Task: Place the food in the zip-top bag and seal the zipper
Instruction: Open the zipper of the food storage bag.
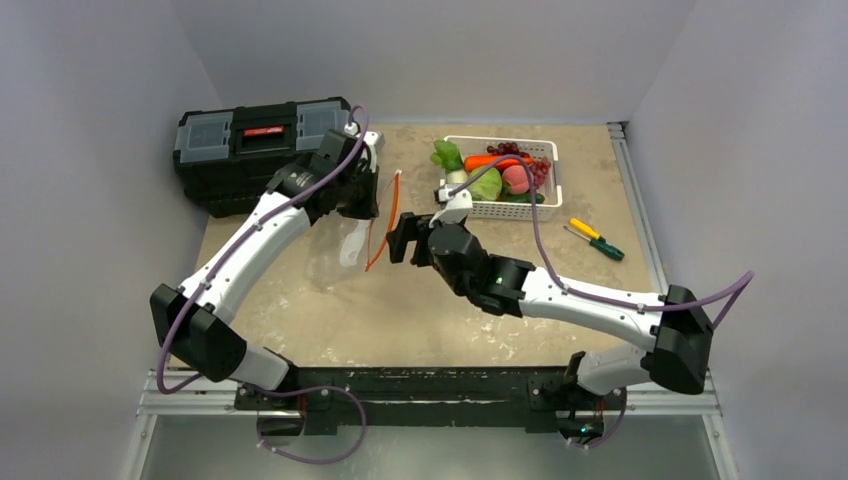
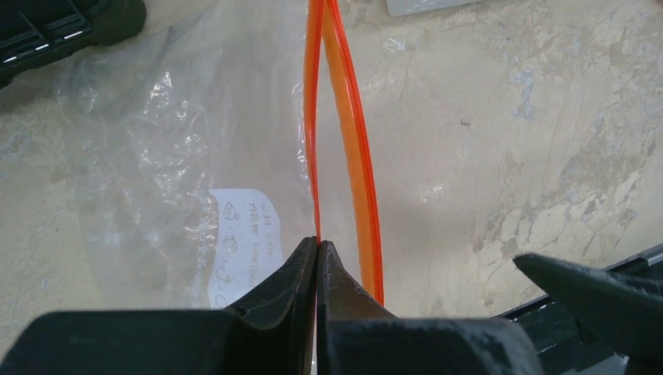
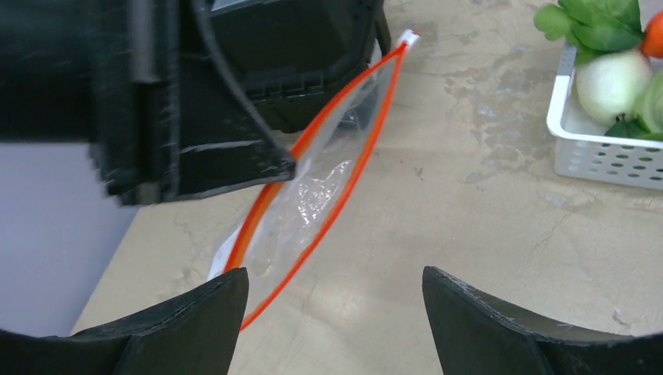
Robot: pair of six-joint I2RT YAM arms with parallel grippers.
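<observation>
My left gripper (image 2: 317, 248) is pinched together on 1 lip of the zipper (image 2: 356, 156), holding the zip-top bag (image 2: 148, 148) with its mouth gaping in a narrow loop; the clear bag sits over the table (image 2: 508, 141), beside the black toolbox (image 1: 250, 140); my right gripper (image 3: 336, 293) has its 2 jaws spread wide, gripping nothing, just beside that open mouth; the food (image 1: 487, 183) lies in the white basket (image 1: 500, 211), well apart from the bag.

You see: bag (image 2: 156, 141) clear, white label (image 2: 242, 242); zipper (image 2: 356, 156) orange-red; basket (image 1: 510, 211) white, slotted; toolbox (image 1: 250, 150) black; table (image 1: 420, 310) mottled beige.
</observation>
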